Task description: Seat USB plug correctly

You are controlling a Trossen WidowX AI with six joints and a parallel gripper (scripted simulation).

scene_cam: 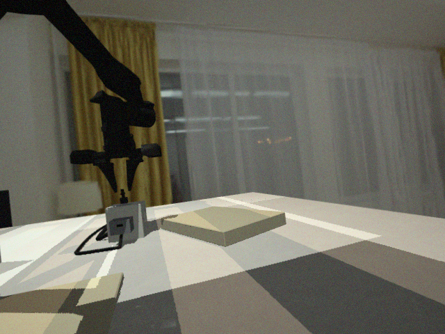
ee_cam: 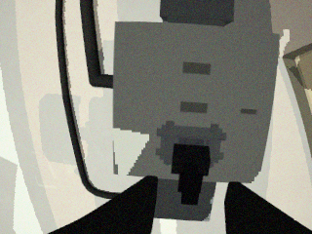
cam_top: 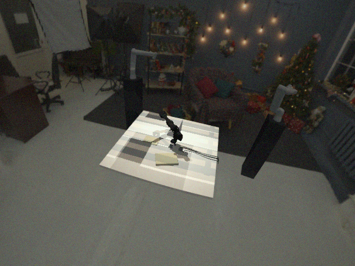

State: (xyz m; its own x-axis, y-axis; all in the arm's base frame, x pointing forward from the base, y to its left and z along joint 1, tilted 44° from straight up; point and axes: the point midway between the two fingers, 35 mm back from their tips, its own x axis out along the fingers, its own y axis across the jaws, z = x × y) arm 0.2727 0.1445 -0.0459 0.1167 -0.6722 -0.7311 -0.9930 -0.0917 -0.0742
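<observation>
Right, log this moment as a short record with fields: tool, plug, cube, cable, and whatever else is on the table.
tool: the tool points straight down over the power cube, fingers partway apart
plug: the black USB plug stands up out of the cube's top socket, between the fingertips; contact cannot be told
cube: grey power cube, upright on the table
cable: black cable loops from the cube's front face
other items: flat tan box beside the cube; a second tan slab nearer the exterior camera

A thick tan slab (scene_cam: 224, 223) lay on the striped table (scene_cam: 323, 259). A thinner tan slab (scene_cam: 60, 305) sat near left. Yellow curtains (scene_cam: 151, 90) hung far behind.
</observation>
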